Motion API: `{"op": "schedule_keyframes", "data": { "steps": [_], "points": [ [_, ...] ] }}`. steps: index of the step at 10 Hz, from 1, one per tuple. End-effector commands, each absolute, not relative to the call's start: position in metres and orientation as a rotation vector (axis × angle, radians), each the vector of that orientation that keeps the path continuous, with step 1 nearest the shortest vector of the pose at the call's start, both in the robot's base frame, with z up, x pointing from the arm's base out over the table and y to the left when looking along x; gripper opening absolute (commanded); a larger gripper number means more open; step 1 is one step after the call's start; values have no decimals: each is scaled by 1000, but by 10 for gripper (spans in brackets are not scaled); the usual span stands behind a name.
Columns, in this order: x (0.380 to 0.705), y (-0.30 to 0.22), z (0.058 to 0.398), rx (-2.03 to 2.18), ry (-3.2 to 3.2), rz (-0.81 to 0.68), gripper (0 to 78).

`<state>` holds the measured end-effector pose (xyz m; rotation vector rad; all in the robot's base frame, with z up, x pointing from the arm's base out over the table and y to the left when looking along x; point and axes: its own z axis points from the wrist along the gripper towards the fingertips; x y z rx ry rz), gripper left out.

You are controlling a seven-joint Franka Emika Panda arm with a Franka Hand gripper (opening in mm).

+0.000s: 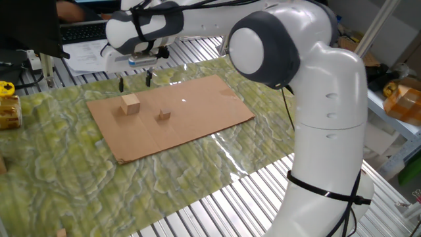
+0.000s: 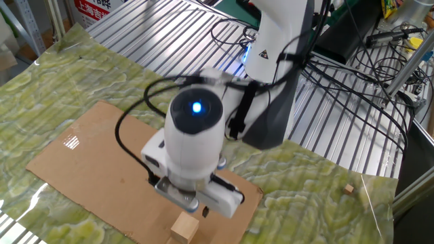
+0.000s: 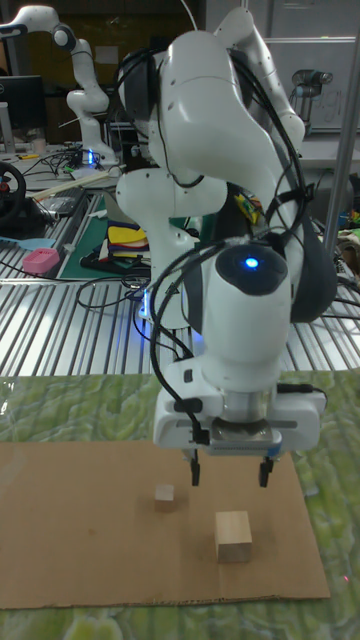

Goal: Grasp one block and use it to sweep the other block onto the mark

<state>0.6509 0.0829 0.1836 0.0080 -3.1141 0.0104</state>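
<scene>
The larger pale cube, the one block (image 1: 130,104) (image 3: 233,536) (image 2: 184,228), sits on the brown cardboard (image 1: 197,105) near its left end. The other block (image 1: 163,115) (image 3: 165,496), small and brown, lies a short way to the cube's right; the arm hides it in the other fixed view. My gripper (image 1: 135,81) (image 3: 231,470) hangs open above the cube, clear of it, with nothing between its fingers. I cannot make out the mark in any view.
A white speck (image 1: 183,100) shows on the cardboard beyond the small block. A green patterned mat (image 1: 59,171) lies under the cardboard on the ribbed metal table. A yellow object (image 1: 8,105) stands at the far left. A wooden scrap (image 2: 348,190) lies near the cables.
</scene>
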Motion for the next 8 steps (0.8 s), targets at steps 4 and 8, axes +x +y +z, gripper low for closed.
{"op": "schedule_keyframes", "data": {
  "steps": [4, 8],
  "points": [
    [635, 68, 212, 38, -3137, 22, 774],
    [630, 76, 218, 19, -3132, 43, 774]
  ]
}}
